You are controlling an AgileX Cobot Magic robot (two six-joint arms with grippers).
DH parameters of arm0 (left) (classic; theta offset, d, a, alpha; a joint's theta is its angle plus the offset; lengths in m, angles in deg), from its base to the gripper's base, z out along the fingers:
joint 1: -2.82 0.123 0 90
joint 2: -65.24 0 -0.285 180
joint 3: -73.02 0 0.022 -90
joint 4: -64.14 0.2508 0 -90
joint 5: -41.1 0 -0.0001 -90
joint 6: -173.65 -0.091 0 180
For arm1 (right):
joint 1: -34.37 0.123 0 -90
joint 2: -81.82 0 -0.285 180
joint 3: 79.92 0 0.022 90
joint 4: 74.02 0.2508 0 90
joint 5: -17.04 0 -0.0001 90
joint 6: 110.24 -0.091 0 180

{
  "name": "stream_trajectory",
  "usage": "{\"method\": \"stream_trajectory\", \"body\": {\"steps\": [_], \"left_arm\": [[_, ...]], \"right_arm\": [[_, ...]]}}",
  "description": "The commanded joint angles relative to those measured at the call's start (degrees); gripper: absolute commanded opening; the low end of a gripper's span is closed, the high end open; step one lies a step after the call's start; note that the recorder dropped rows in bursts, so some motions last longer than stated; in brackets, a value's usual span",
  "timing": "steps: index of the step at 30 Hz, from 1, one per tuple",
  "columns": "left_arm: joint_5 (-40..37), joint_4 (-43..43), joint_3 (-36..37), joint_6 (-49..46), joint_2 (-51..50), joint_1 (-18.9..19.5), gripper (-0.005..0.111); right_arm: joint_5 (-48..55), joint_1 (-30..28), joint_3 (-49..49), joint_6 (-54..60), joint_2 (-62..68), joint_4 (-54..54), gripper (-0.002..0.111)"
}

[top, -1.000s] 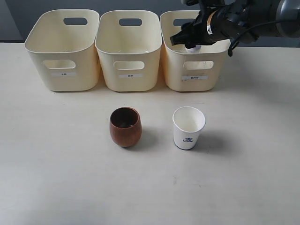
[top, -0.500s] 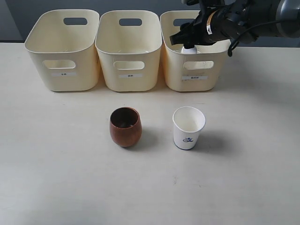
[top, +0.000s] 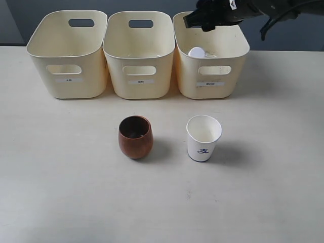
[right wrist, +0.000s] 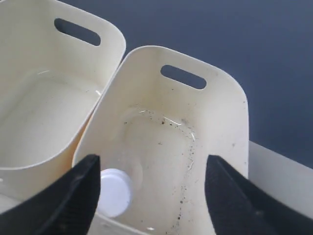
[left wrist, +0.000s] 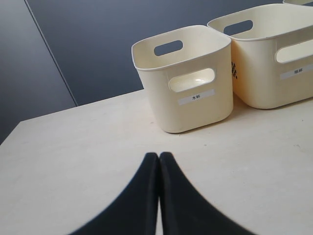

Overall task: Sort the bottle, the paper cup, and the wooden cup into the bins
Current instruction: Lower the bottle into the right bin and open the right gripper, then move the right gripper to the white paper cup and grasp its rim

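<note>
The bottle rests inside the right bin (top: 212,76); mostly its white cap (top: 196,51) shows, and the clear body is hard to make out. In the right wrist view that cap (right wrist: 115,192) sits low against the near wall of the right bin (right wrist: 222,93). My right gripper (right wrist: 152,164) hangs open and empty above this bin, seen at the top of the exterior view (top: 202,23). On the table in front stand the wooden cup (top: 135,136) and the paper cup (top: 203,137). My left gripper (left wrist: 159,155) is shut on nothing, well above the table and facing the left bin (left wrist: 183,78).
The left bin (top: 67,53) and middle bin (top: 139,53) stand side by side at the back of the pale table; nothing shows inside them. The middle bin (right wrist: 39,107) borders the right bin closely. A dark wall runs behind the bins.
My right gripper has let go of the bottle and risen. The bottle has dropped into the right bin. Both cups have stayed put.
</note>
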Motion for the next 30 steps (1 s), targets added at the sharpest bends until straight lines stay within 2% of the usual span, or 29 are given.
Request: {"method": "stream_trajectory", "body": {"steps": [1,6,14,19,30], "left_arm": [[0.2,0.1,0.1,0.1,0.3,0.2,0.000],[0.2,0.1,0.1,0.1,0.3,0.2,0.000],[0.2,0.1,0.1,0.1,0.3,0.2,0.000],[0.2,0.1,0.1,0.1,0.3,0.2,0.000],[0.2,0.1,0.1,0.1,0.3,0.2,0.000]], "right_arm": [[7.7,3.0,0.4,8.9,-4.7,6.7,0.060],[18.9,4.6,0.4,23.4,-7.9,24.1,0.059],[38.4,4.6,0.4,32.8,-7.2,35.6,0.059],[40.3,4.6,0.4,35.8,-4.8,41.9,0.059],[41.8,4.6,0.4,35.8,3.5,42.5,0.059]]}}
